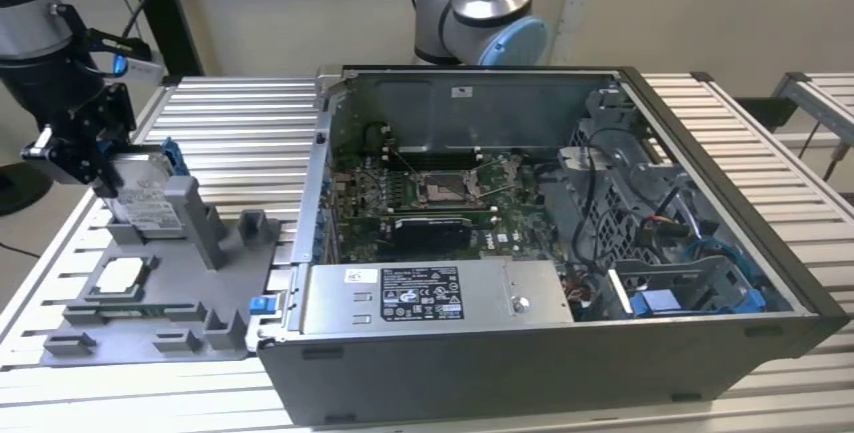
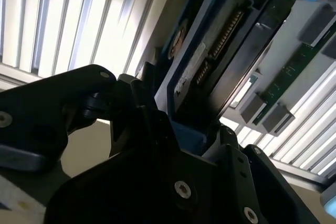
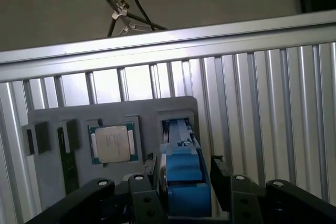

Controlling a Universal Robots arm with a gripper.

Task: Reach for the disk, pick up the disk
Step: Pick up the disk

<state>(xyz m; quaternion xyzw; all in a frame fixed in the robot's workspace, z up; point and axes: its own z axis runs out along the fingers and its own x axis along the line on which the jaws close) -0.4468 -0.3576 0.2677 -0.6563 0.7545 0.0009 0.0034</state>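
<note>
The disk (image 1: 140,193) stands on edge in a slot of the grey holder tray (image 1: 180,328) at the exterior view's left, silver-grey with a white label and blue rails. My gripper (image 1: 112,161) sits over its upper end, fingers on both sides, open around it. In the first wrist view the disk's blue caddy (image 3: 184,174) is in the gap in the open gripper (image 3: 184,184), one black finger (image 3: 151,179) beside each flank. In the second wrist view the disk (image 2: 226,51) runs away from the gripper (image 2: 184,119), its connector edge showing.
A small square silver chip (image 1: 120,275) (image 3: 113,142) lies in the tray beside the disk's slot. An open computer case (image 1: 801,283) with a grey labelled box (image 1: 427,293) stands to the exterior view's right. A second arm (image 1: 481,3) rises behind it. The table (image 1: 227,123) is slatted aluminium.
</note>
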